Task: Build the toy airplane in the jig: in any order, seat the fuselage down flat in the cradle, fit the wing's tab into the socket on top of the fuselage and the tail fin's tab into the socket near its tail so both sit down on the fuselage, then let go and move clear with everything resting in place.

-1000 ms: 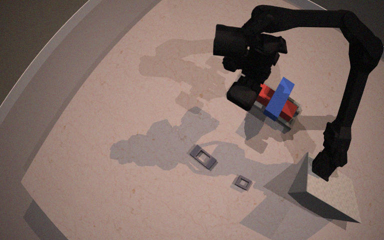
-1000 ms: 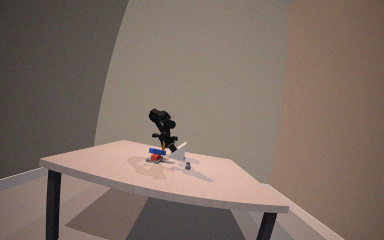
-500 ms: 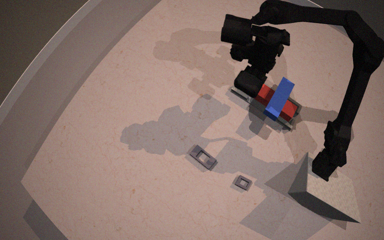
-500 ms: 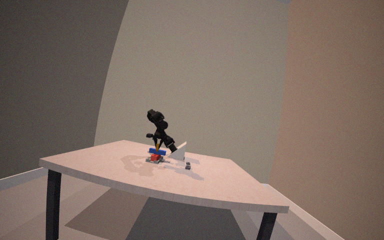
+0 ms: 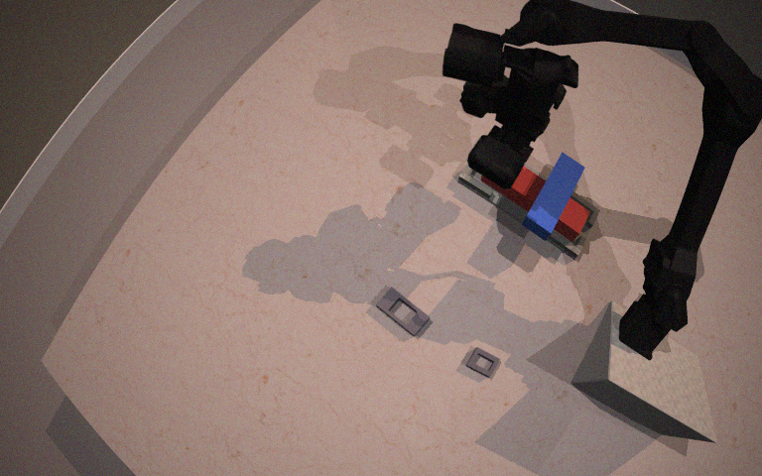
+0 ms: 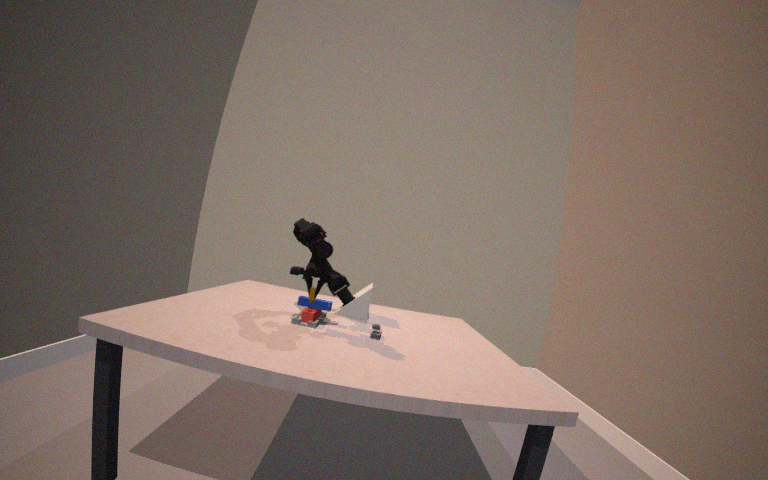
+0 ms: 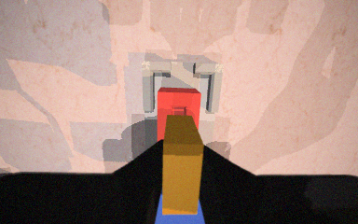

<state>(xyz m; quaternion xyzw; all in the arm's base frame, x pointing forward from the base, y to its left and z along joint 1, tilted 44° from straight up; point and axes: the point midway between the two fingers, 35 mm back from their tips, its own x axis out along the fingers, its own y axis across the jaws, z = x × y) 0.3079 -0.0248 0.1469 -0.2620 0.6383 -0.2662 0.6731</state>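
Observation:
My gripper is shut on the orange tail fin, above the tail part of the red fuselage. In the wrist view the fin's lower end partly covers the tail socket; its tab is not visible. The fuselage lies lengthwise between the rails of the grey cradle. The blue wing lies across the fuselage's top, with its tab hidden. In the top view the hand hides the fin.
A larger grey holder with an opening and a smaller one stand apart from the cradle. A pale wedge-shaped block stands beside the arm's base. The wing's raised bar is close to my hand.

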